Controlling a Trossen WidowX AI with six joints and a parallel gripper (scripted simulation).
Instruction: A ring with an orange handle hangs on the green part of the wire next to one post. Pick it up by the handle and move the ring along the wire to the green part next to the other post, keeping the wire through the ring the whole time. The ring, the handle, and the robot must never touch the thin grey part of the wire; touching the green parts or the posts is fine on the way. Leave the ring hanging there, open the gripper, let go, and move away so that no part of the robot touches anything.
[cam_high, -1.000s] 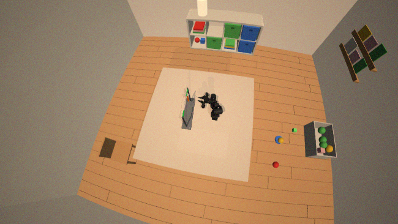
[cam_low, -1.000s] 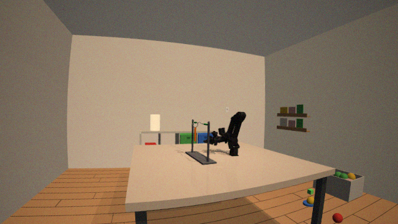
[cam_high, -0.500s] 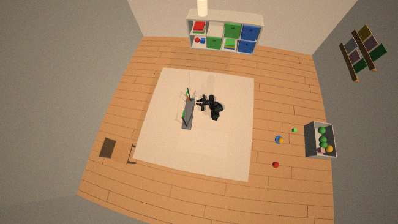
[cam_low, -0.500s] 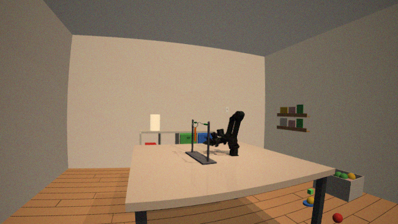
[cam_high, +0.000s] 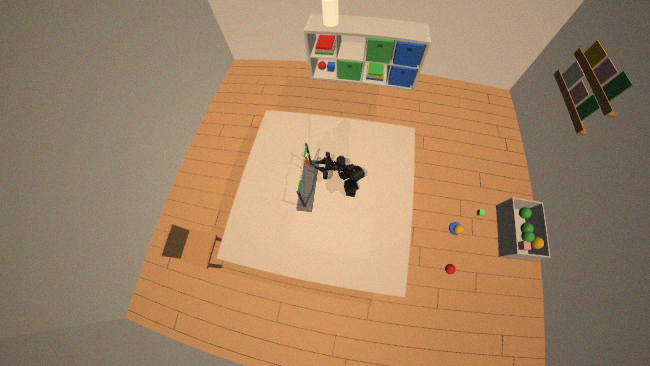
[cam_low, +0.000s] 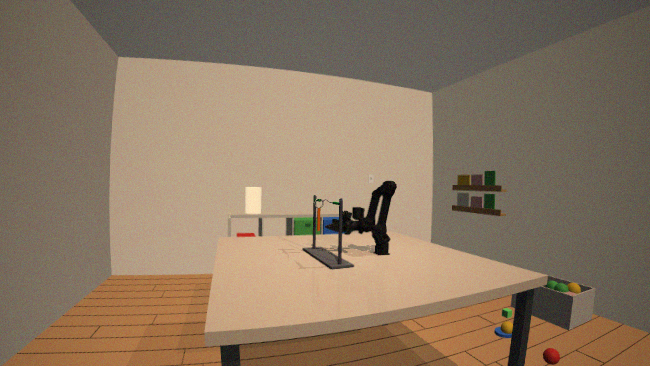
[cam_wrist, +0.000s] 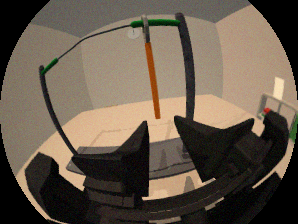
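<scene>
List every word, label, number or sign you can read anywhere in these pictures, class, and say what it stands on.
None can be read.
Bins in the shelf unit: plain coloured fronts; small dark marks on them, too blurred to read.
Blocks on the wall shelves: plain colours, no lettering.
Small plate on the back wall: too small to tell.
Orange handle, posts and arm: no markings visible.
</scene>
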